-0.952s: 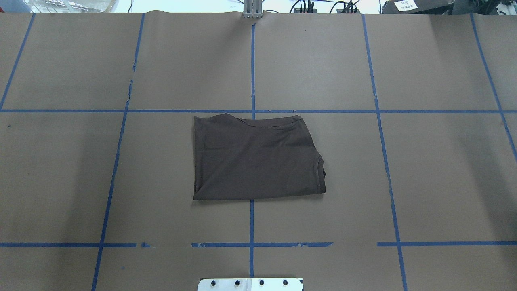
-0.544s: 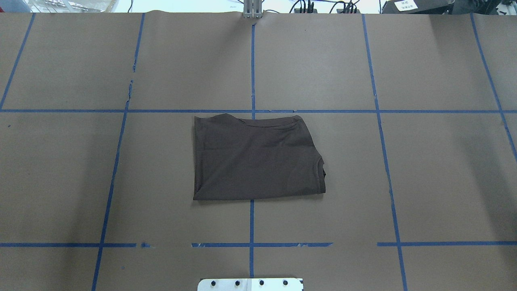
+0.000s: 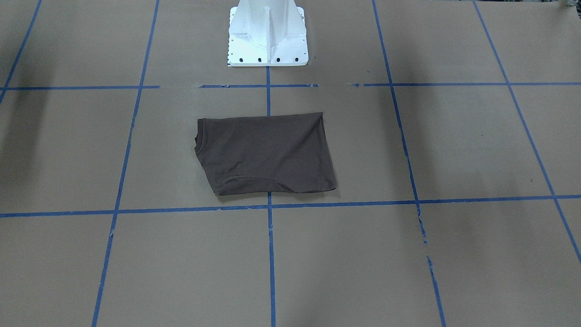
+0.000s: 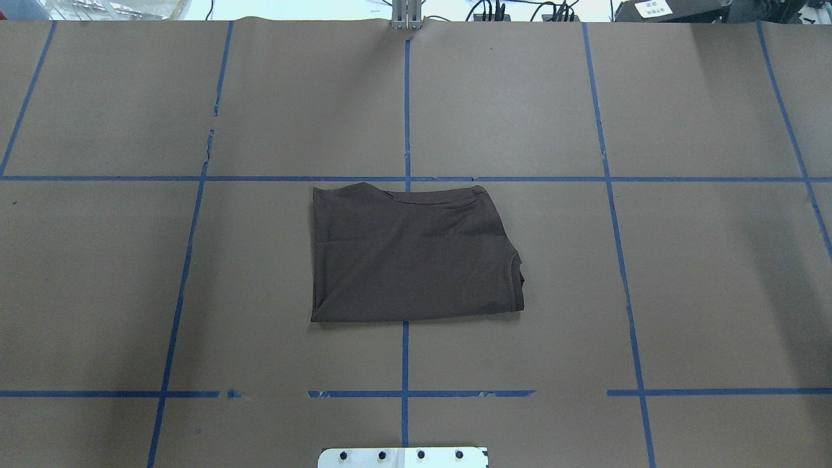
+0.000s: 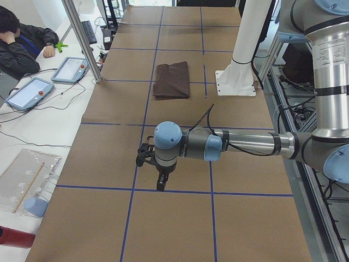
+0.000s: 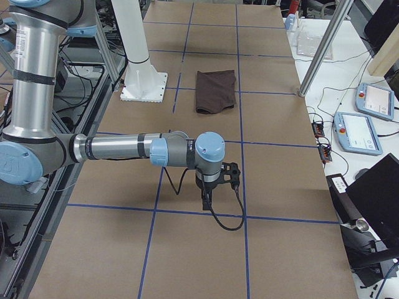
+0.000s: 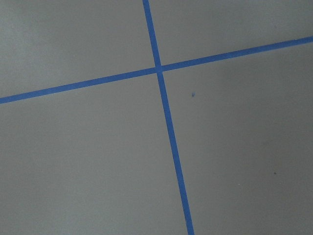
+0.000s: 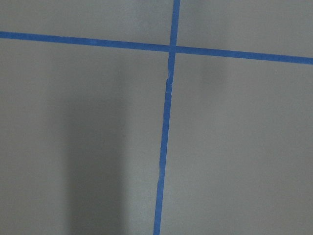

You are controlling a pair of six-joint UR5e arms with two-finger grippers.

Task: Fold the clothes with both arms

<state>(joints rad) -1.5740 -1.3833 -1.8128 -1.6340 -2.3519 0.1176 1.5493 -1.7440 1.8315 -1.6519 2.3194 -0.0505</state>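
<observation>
The clothes, a dark brown T-shirt [image 4: 413, 257], lie folded into a compact rectangle at the table's middle, collar edge toward the overhead view's top; the same T-shirt [image 3: 265, 152] [image 5: 172, 79] [image 6: 216, 91] rests flat with nothing touching it. My left gripper [image 5: 161, 185] hangs over bare paper far from the shirt, pointing down; whether it is open or shut I cannot tell. My right gripper [image 6: 206, 202] hangs likewise at the opposite end, state also unclear. Both wrist views show only brown paper and blue tape lines.
The white pedestal base [image 3: 268, 36] [image 5: 235, 82] stands just behind the shirt. Blue tape lines [image 4: 406, 104] grid the brown paper. A seated person [image 5: 22, 41], tablets [image 5: 71, 70] [image 6: 358, 132] and a metal post [image 5: 82, 38] sit along the far side.
</observation>
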